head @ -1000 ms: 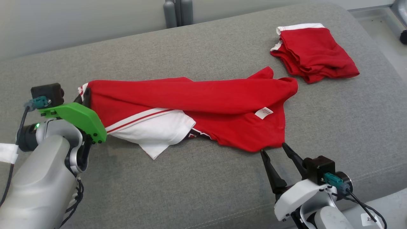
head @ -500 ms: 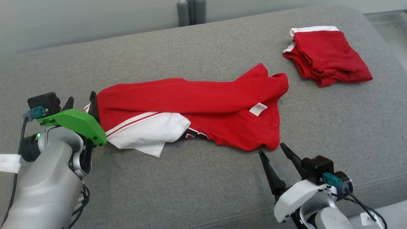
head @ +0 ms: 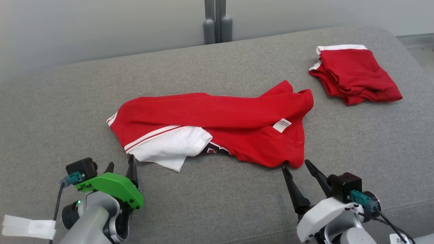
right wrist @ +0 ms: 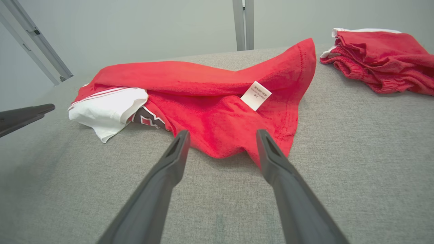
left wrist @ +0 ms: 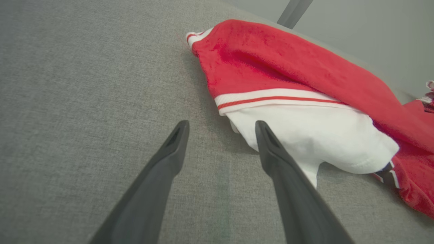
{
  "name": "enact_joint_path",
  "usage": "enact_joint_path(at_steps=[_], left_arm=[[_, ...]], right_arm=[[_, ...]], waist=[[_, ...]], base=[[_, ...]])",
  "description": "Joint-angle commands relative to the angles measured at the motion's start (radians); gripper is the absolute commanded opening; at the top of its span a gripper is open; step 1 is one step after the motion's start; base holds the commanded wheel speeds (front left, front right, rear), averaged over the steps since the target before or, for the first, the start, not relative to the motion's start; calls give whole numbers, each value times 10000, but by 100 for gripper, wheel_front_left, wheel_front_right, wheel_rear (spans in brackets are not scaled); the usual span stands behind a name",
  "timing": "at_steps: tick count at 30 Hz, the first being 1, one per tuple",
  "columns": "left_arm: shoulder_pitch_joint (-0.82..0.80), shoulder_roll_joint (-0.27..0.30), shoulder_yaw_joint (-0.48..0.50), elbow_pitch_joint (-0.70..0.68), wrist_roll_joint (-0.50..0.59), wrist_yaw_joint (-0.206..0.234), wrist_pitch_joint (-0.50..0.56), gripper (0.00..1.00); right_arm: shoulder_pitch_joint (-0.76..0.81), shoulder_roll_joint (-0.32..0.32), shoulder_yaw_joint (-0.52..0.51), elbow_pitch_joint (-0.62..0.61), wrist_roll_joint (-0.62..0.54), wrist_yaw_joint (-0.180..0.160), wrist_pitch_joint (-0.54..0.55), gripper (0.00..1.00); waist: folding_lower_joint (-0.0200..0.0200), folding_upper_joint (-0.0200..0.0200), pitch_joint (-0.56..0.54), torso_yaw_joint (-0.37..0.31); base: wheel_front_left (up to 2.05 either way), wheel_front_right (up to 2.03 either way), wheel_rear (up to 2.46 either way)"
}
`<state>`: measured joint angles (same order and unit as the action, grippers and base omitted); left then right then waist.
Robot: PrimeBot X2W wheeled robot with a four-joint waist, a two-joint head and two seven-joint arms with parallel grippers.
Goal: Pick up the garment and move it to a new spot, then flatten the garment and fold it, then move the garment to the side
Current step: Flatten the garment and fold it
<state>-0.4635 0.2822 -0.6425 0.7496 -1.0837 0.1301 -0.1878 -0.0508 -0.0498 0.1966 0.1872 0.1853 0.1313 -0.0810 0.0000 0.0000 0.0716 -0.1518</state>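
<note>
Status, head cam. The garment [head: 217,115] = red shirt w/ white part, lying crumpled across the mid of the grey cushion [head: 220,210], long axis approx 9-to-3. Not flat: top layer is folded over lengthwise. The white panel [head: 169,145] w/ red stripe sticks out at its 7 o'clock corner, w/ a bit of dark print beside it. White label [head: 282,125] is exposed on the red, toward the 4 o'clock end.

My L gripper [head: 121,161]: at 7 o'clock of the garment, green shell, fingers pointing approx 12. Jaws spread wide, nothing between them but bare cushion. L wrist cam: one finger tip sits just beside the white panel's edge; touching or not, can't tell. Striped hem is at approx 1 o'clock from the tips.

My R gripper [head: 295,164]: at 5 o'clock of the garment, fingers pointing approx 11. Jaws likewise spread, holding nothing. R wrist cam: both tips are right at the lower red hem, and the hem edge dips toward the gap between the fingers. Contact unclear. Label is at approx 12-1 o'clock, just beyond the tips.

2nd red item, a folded pile [head: 356,73] w/ white trim, is at 2 o'clock of the garment, well apart from it, near the cushion's far-right corner. Grey wall + vertical post [head: 217,20] are behind the cushion at 12.
</note>
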Motion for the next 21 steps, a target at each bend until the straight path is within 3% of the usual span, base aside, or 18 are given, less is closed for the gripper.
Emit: enact_joint_path(at_steps=[1, 12, 21], left_arm=[[367, -88, -70, -285, 52, 106, -87, 100], [880, -424, -569, -1255, 138, 498, 363, 100], [420, -576, -589, -993, 349, 1314, 455, 100]], right_arm=[[123, -14, -68, 25, 73, -12, -83, 100], [117, -12, -119, 0, 101, -12, -126, 100], [-54, -12, -95, 22, 212, -10, -269, 100]], waist=[[0, 0, -96, -31], [0, 0, 66, -541], [0, 0, 477, -1141]], base=[[0, 0, 0], [0, 0, 0], [0, 0, 0]])
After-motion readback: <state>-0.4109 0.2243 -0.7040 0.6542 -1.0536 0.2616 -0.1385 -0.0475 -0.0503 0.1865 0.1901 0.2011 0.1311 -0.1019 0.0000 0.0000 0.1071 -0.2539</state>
